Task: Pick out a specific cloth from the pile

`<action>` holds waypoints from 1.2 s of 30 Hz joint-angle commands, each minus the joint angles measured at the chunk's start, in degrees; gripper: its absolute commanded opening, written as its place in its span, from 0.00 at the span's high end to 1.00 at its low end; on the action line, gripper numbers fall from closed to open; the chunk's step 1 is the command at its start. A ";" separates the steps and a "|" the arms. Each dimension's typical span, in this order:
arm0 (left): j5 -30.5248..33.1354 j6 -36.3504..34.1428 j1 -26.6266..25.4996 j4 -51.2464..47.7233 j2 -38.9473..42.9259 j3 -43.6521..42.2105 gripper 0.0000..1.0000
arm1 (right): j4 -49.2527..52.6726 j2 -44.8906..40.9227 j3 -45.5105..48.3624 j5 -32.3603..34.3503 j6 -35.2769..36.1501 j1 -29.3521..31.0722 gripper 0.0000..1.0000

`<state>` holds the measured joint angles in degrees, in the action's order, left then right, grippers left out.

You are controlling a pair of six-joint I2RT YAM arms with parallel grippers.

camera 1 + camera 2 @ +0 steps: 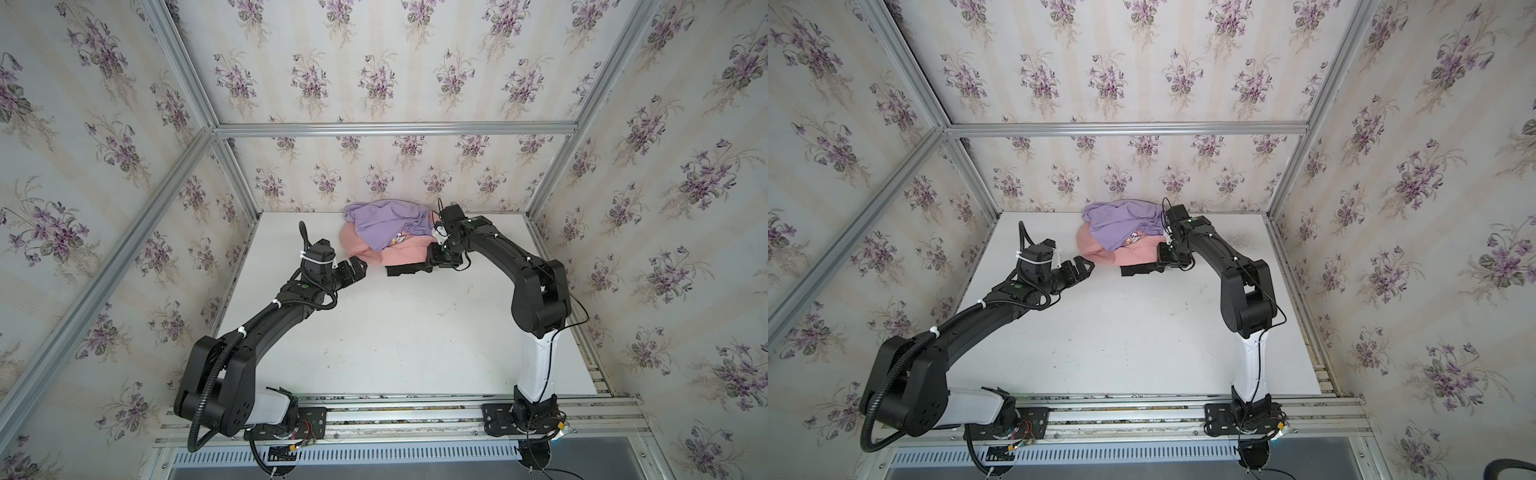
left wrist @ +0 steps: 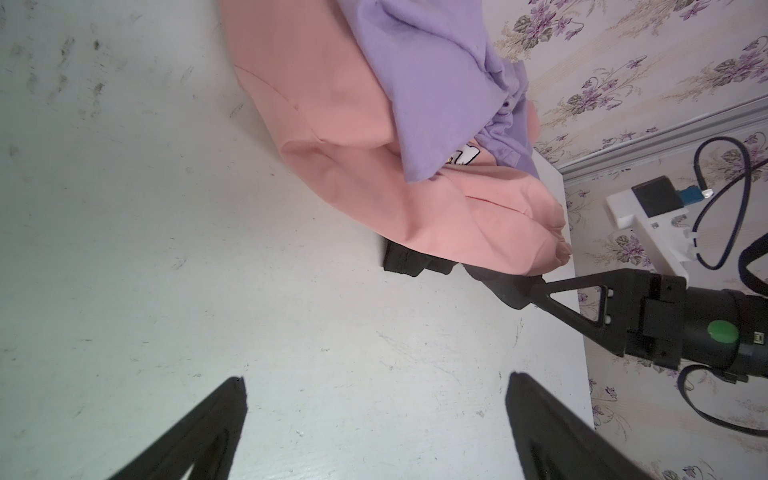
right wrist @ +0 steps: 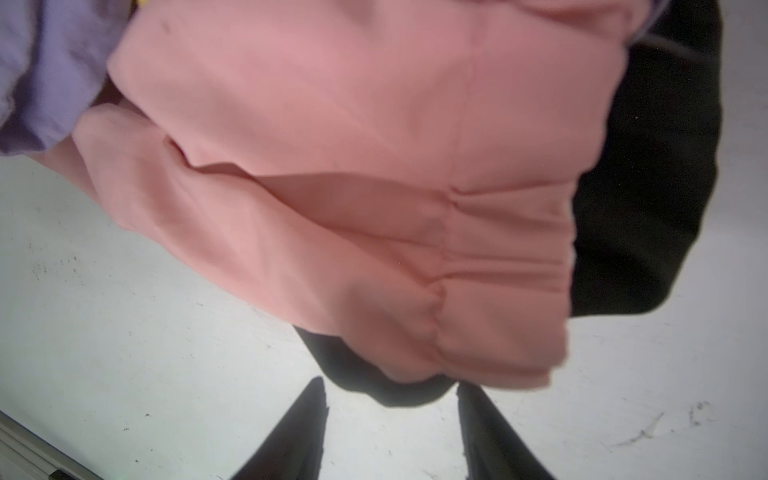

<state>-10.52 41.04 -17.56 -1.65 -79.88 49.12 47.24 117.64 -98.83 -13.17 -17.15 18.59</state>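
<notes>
The pile sits at the back of the white table [image 1: 395, 332]. A lilac garment [image 1: 386, 224] lies on top of a salmon-pink one [image 1: 399, 253]. The black cloth [image 1: 405, 271] pokes out from under the pink along the pile's near edge, most of it hidden. My right gripper [image 1: 431, 267] is low at the pile's right end. In the right wrist view its jaws [image 3: 390, 384] stand open, with the black cloth's [image 3: 374, 386] rim just ahead of the tips and bare table between them. My left gripper [image 1: 360, 266] is open and empty, just left of the pink garment.
Floral-papered walls and aluminium posts [image 1: 232, 174] enclose the table on three sides. The pile lies against the back wall. Both arm bases are bolted to a rail [image 1: 395, 415] along the near edge.
</notes>
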 commanded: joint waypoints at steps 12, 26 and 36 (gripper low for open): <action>0.68 0.71 -0.02 1.56 0.25 -0.17 0.00 | -8.85 -0.69 3.47 -5.11 -4.46 -0.22 0.79; 0.82 0.62 -0.10 1.55 0.59 -0.12 0.00 | -5.55 -3.40 -3.86 -5.02 -4.27 -0.46 0.98; 0.88 0.19 -0.08 1.45 1.56 0.18 0.00 | -0.31 -2.53 -13.33 -4.72 -2.99 -0.44 0.99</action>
<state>-10.17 41.17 -17.65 -1.65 -78.65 49.08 44.97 115.15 -109.67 -17.47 -20.91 18.15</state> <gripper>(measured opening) 0.996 0.069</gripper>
